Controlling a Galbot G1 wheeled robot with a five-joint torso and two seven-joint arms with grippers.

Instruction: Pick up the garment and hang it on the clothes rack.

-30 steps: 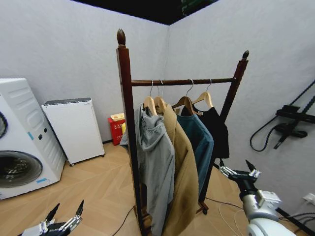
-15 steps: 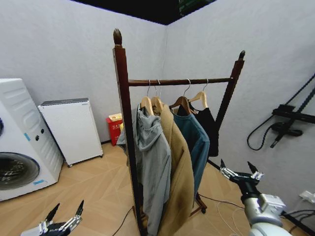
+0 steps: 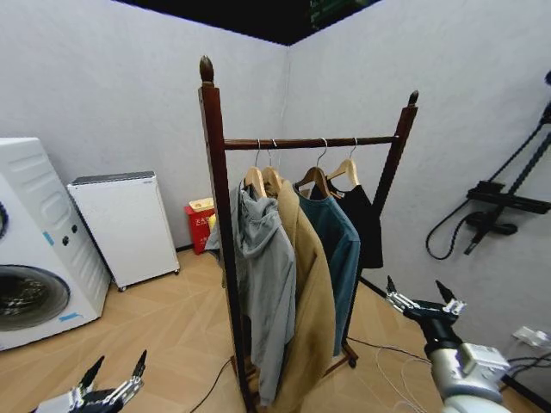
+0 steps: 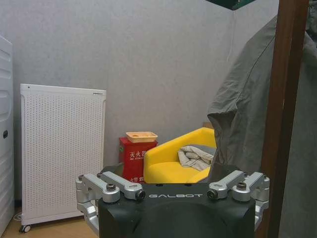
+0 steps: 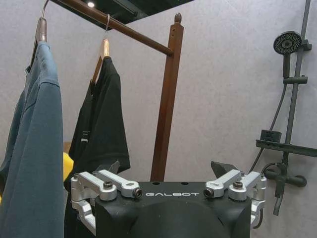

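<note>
Now | R end effector raised nr garment, open, empty | L end effector low, open

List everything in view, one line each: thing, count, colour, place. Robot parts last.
Wooden clothes rack: one, dark reddish-brown, centre of room.
Small black garment on a light wooden hanger: one, far end of the rail.
Teal-blue shirt: one, beside the black garment.
Tan coat: one, mid-rail.
Grey hoodie: one, nearest the front post.
Washing machine: one, white, left.
White cabinet unit: one, by the wall.
Red box: one, behind the rack.
Yellow chair: one, beside the red box.
Shower set: one, black, right wall.
Left gripper: open, low left.
Right gripper: open, low right.
</note>
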